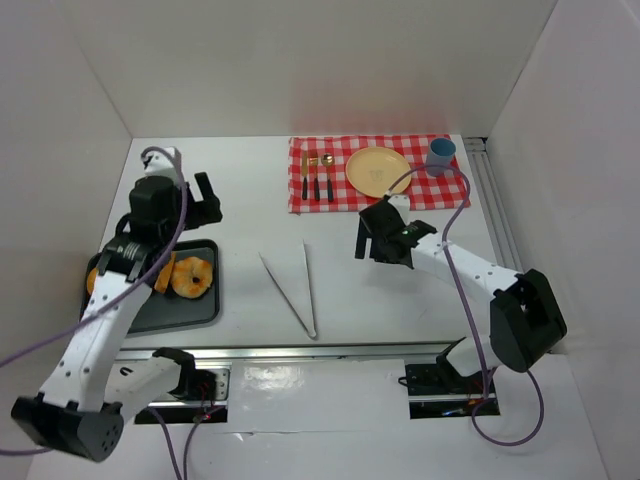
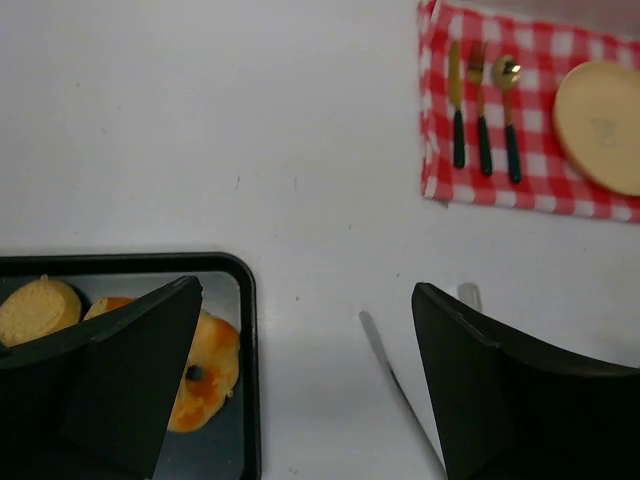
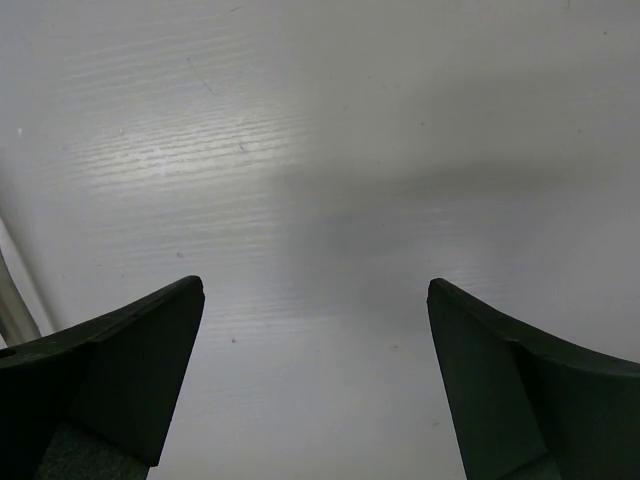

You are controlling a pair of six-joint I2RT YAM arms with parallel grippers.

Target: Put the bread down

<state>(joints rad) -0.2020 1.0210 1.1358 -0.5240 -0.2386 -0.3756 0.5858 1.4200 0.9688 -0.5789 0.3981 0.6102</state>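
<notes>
Several golden-brown bread pieces (image 1: 192,277) lie in a dark tray (image 1: 175,315) at the left, partly hidden by my left arm. In the left wrist view one piece (image 2: 215,365) shows beside my left finger and a paler round one (image 2: 35,310) lies further left. My left gripper (image 1: 210,200) is open and empty, above the table just beyond the tray's far right corner; it also shows in its wrist view (image 2: 305,290). My right gripper (image 1: 368,240) is open and empty over bare table (image 3: 315,285). The yellow plate (image 1: 378,170) sits on the red checked cloth (image 1: 300,195).
Metal tongs (image 1: 295,285) lie on the table between the arms, and their tips show in the left wrist view (image 2: 378,345). A knife, fork and spoon (image 1: 316,175) lie on the cloth left of the plate. A blue cup (image 1: 440,153) stands at the cloth's right end. White walls surround the table.
</notes>
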